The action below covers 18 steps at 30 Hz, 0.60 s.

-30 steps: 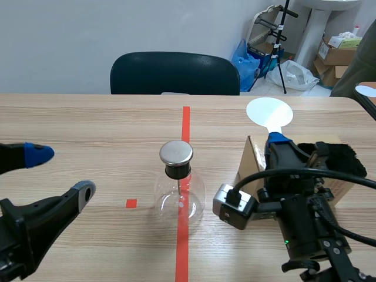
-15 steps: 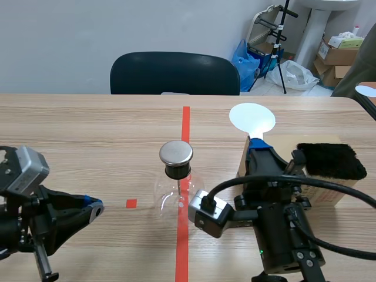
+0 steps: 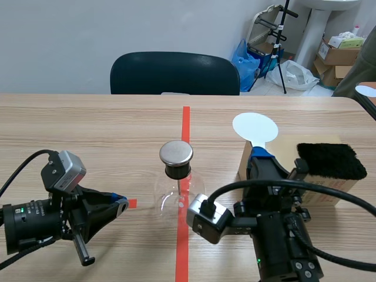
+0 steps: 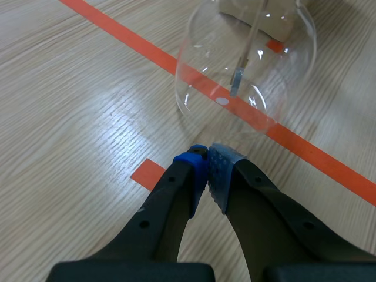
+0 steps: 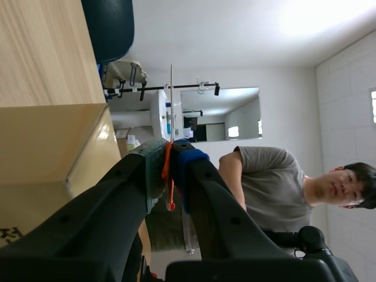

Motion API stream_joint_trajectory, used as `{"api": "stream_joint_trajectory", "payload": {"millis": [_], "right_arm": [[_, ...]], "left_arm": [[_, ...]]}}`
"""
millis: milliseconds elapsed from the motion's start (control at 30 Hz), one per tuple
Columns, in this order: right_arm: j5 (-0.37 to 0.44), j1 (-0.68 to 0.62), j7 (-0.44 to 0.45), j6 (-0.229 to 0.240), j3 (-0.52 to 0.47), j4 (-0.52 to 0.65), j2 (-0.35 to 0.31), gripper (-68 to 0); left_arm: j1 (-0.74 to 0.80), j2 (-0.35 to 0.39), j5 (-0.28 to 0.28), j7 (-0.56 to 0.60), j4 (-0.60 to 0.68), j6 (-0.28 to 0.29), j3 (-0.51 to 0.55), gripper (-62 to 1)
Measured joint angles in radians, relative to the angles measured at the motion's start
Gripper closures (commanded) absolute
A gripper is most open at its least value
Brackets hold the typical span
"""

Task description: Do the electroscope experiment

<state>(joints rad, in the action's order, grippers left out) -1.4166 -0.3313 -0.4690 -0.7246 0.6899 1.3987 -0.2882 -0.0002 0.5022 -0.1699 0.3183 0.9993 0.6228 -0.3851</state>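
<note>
The electroscope, a clear glass flask (image 3: 178,198) with a round metal cap (image 3: 176,153), stands on the red tape line at the table's middle. In the left wrist view the flask (image 4: 247,59) lies just ahead of my left gripper (image 4: 207,154), whose fingers meet on nothing. That gripper (image 3: 119,204) lies low on the table, left of the flask. My right gripper (image 3: 260,154) is shut on the orange handle (image 5: 168,176) of a white disc paddle (image 3: 255,127). The disc is held up to the right of the cap and shows edge-on (image 5: 171,100) in the right wrist view.
A cardboard box (image 3: 335,189) with a black furry pad (image 3: 328,160) on top sits behind my right arm. A dark chair (image 3: 174,73) stands at the table's far edge. A person (image 5: 267,182) stands off to the right.
My left gripper went from open to shut, and the arm swung down to point at the flask. My right arm shifted left with the disc, bringing it nearer the cap.
</note>
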Motion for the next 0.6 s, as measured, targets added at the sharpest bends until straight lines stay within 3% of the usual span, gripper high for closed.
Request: {"api": "stream_joint_trajectory", "payload": {"millis": [233,600], "right_arm": [[0.003,-0.022,0.037,0.003,0.006,0.018,0.0,-1.1],[-0.035,-0.062,0.079,0.003,0.006,0.045,0.002,-1.1]], "left_arm": [[-0.018,-0.019,0.098,0.024,-0.006,0.024,-0.001,-3.2],[-0.014,-0.017,0.126,0.04,-0.005,0.022,-0.067,-3.2]]}}
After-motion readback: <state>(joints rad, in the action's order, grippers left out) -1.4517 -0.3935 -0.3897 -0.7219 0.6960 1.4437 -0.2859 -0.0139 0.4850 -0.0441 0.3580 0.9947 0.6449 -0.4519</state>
